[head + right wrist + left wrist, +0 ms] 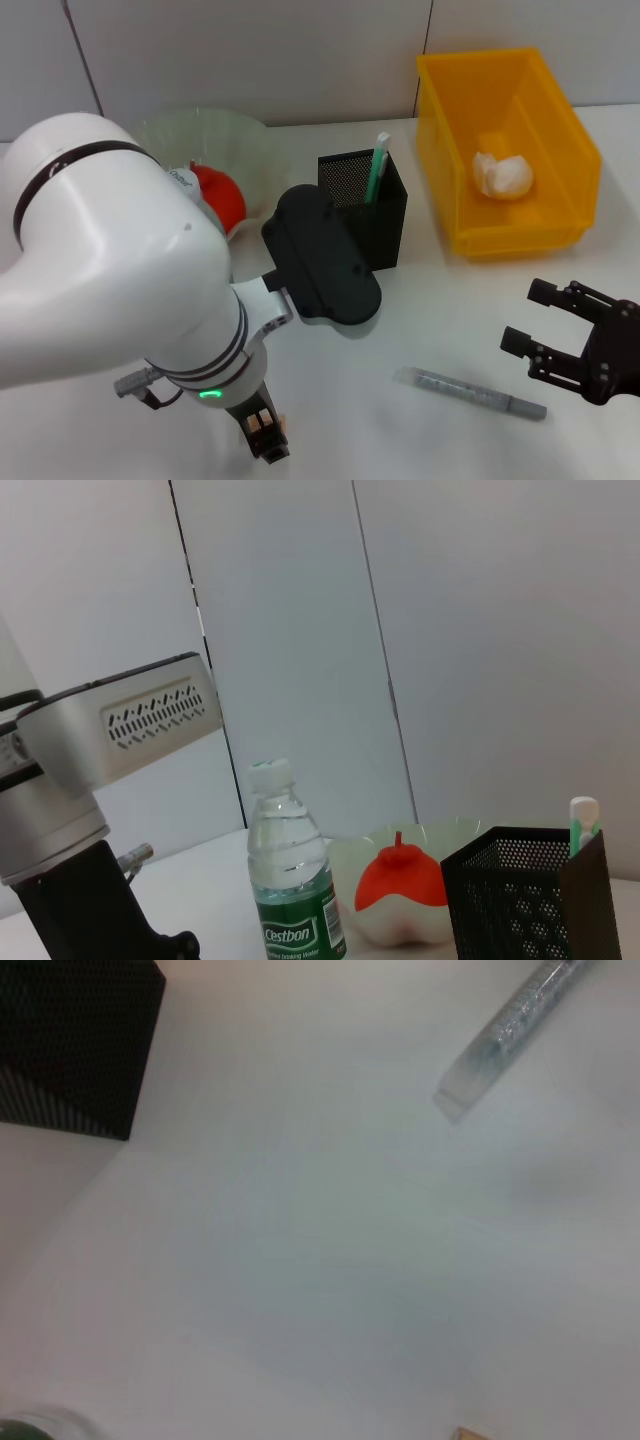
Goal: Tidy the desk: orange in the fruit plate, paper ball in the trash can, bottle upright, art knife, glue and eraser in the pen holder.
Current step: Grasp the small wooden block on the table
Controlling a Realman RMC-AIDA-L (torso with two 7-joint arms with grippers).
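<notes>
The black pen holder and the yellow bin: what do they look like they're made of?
The pen holder looks like thin metal mesh with a matte black finish: tiny holes pattern its walls, clearest in the right wrist view. The yellow bin looks like moulded plastic, smooth and slightly see-through. Neither is certain by look alone.
</notes>
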